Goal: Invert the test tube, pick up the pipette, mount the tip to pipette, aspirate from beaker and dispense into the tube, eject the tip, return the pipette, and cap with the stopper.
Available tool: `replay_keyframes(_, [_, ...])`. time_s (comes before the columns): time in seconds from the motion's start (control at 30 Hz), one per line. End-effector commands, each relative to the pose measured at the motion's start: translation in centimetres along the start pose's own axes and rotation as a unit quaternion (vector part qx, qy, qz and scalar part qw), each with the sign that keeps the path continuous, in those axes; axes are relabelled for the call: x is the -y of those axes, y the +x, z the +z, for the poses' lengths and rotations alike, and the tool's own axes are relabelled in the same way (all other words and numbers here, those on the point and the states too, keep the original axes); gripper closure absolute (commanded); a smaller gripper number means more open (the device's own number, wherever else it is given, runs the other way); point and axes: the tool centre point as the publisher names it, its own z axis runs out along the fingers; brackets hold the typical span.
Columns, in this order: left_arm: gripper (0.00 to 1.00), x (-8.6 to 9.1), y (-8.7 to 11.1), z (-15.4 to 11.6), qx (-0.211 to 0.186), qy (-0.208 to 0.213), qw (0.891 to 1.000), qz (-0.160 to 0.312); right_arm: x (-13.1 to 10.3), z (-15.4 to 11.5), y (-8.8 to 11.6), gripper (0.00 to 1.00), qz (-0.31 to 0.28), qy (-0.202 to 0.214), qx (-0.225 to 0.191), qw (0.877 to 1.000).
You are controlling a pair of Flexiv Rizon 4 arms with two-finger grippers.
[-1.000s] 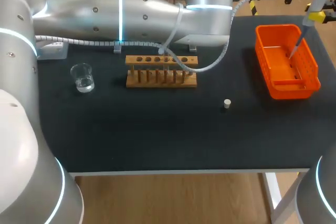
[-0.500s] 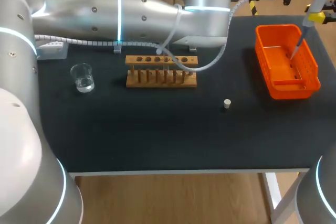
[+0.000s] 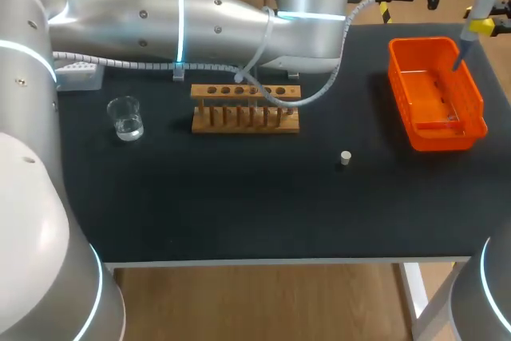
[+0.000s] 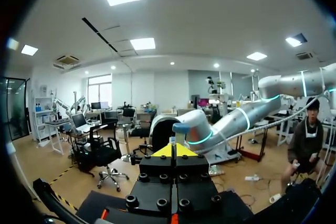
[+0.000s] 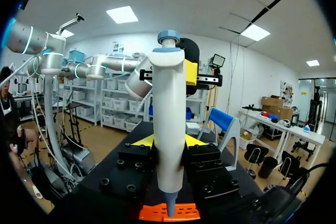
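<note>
Your right tool (image 5: 169, 142) is closed on the pipette (image 5: 169, 98), with one finger on each side of its white body, and holds it upright. The narrow end of the pipette points down at the orange bin (image 3: 437, 138), which lies directly under the tool. That end looks short and bare, but I cannot tell for sure whether a tip is on it. So I judge that the step in hand is the ejecting of the tip into the bin.

Your left tool (image 4: 173, 150) is near the right one, on the far side of the pipette. Its fingers are pressed together with nothing between them.

The next move, I think, is to return the pipette, keeping it upright. After that you need the stopper (image 3: 345, 157), which stands on the surface well apart from both tools, nearer to the wooden rack (image 3: 245, 113).
</note>
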Motion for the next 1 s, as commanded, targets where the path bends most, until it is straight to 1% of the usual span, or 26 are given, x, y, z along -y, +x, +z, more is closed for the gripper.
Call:
replay_keyframes(0.03, [1.00, -0.5, -0.3, 0.2, -0.005, -0.001, 1.000, 0.000, -0.6, 0.0, -0.1, 1.00, 0.000, 0.001, -0.001, 1.000])
replay_keyframes(0.13, [1.00, -0.5, -0.3, 0.1, -0.004, 0.000, 1.000, 0.001, -0.6, 0.0, -0.1, 1.00, 0.000, 0.001, -0.001, 1.000])
replay_keyframes(0.23, [1.00, -0.1, -0.2, -0.1, -0.001, 0.010, 1.000, 0.005, -0.6, 0.0, -0.1, 1.00, 0.000, 0.001, -0.001, 1.000])
replay_keyframes(0.3, [1.00, 0.5, -0.1, -0.2, 0.002, 0.019, 1.000, 0.013, -0.6, 0.0, -0.1, 1.00, 0.000, 0.001, -0.001, 1.000])
replay_keyframes(0.5, [1.00, 2.8, 0.4, -0.7, 0.013, 0.026, 0.999, 0.042, -0.6, 0.0, -0.1, 1.00, 0.000, 0.001, -0.001, 1.000])
replay_keyframes(0.7, [1.00, 4.1, 0.8, -1.0, 0.018, 0.028, 0.998, 0.052, -0.6, 0.0, -0.1, 1.00, 0.000, 0.001, -0.001, 1.000])
replay_keyframes(0.73, [0.58, 4.3, 0.9, -1.1, 0.014, 0.030, 0.998, 0.047, -0.6, 0.0, -0.1, 1.00, 0.000, 0.001, -0.001, 1.000])
replay_keyframes(0.77, [0.00, 4.3, 0.8, -1.3, 0.012, 0.028, 0.999, 0.040, -0.6, 0.0, -0.1, 1.00, 0.000, 0.001, -0.001, 1.000])
replay_keyframes(0.87, [0.00, 4.3, 0.5, -2.5, -0.003, 0.025, 1.000, 0.017, -0.6, 0.0, -0.1, 1.00, 0.000, 0.001, -0.001, 1.000])
replay_keyframes(0.9, [0.00, 4.3, 0.4, -3.1, 0.000, 0.023, 1.000, 0.012, -0.6, 0.0, -0.1, 1.00, 0.000, 0.001, -0.001, 1.000])
replay_keyframes(0.97, [0.00, 4.2, 0.5, -4.2, -0.017, 0.018, 1.000, -0.006, -0.6, 0.0, -0.1, 1.00, 0.000, 0.001, -0.001, 1.000])
replay_keyframes(1.0, [0.00, 4.2, 0.8, -5.0, -0.004, 0.014, 1.000, -0.003, -0.6, 0.0, -0.1, 1.00, 0.000, 0.001, -0.001, 1.000])
